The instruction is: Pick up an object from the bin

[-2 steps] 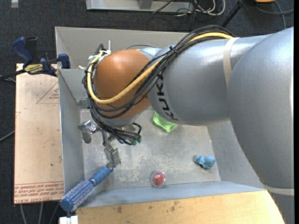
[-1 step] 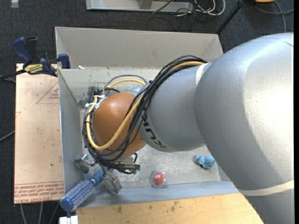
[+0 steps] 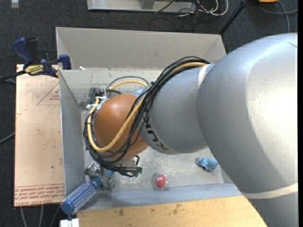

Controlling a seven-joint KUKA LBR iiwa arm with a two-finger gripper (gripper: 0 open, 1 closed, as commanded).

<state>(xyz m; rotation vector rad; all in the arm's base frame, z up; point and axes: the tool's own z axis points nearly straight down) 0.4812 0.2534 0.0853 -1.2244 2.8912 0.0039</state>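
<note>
The blue bristly brush-like rod (image 3: pixel 79 197) lies slanted in the near left corner of the grey metal bin (image 3: pixel 142 46), with its outer end at the rim. The gripper (image 3: pixel 100 173) sits low at the rod's inner end. I cannot tell whether it is clenched, released or grasping anything, because the arm's orange dome cover (image 3: pixel 116 122) and looped cables hide it. A good grasp would likely mean closing squarely across the rod, then lifting straight up, clear of the corner walls. A small red ball (image 3: pixel 161 180) and a pale blue scrap (image 3: pixel 207 163) lie well apart to the right. The floor beneath the arm is hidden.
</note>
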